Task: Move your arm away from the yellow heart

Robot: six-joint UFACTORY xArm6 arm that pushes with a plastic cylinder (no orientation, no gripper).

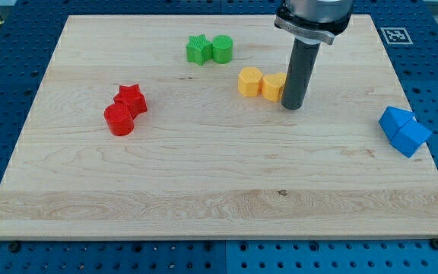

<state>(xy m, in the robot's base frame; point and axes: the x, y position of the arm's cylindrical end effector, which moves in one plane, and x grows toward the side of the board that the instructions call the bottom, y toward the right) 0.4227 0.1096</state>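
The tip (293, 106) of the end effector, a plain dark rod with no jaws to open or close, rests on the pale wooden desk (204, 183) against the right edge of a yellow block (273, 87), likely the heart. Another yellow block (249, 81), a hexagonal one, touches that one on the view's left. Both look like smooth, matte plastic.

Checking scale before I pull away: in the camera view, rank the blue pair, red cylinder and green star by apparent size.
1. Blue pair, clearly largest, though nearest the view's bottom.
2. Red cylinder.
3. Green star, slightly smaller, perhaps only because farther up the board.
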